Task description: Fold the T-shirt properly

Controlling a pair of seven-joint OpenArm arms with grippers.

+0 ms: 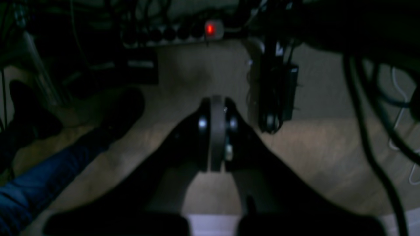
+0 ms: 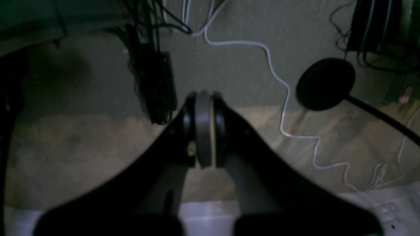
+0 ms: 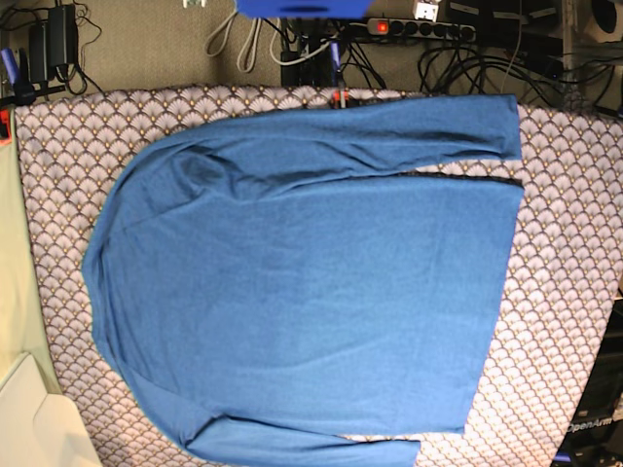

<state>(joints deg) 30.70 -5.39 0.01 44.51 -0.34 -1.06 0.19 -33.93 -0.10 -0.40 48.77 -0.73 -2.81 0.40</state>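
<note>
The T-shirt (image 3: 311,282) lies spread flat in the base view, plain blue, neck end to the left and hem to the right. One long sleeve (image 3: 428,131) stretches along its top edge; the other runs along the bottom edge. Only a small bit of each arm shows at the top edge of the base view. In the left wrist view my left gripper (image 1: 217,109) is shut with nothing in it, hanging over the floor. In the right wrist view my right gripper (image 2: 203,100) is likewise shut and holds nothing. The shirt is out of both wrist views.
A scale-patterned cover (image 3: 569,243) lies on the table under the shirt. A power strip (image 3: 409,27) with a red light and cables lie on the floor behind. A person's leg in jeans (image 1: 49,170), a black round base (image 2: 325,83) and a white cable (image 2: 279,82) are below the grippers.
</note>
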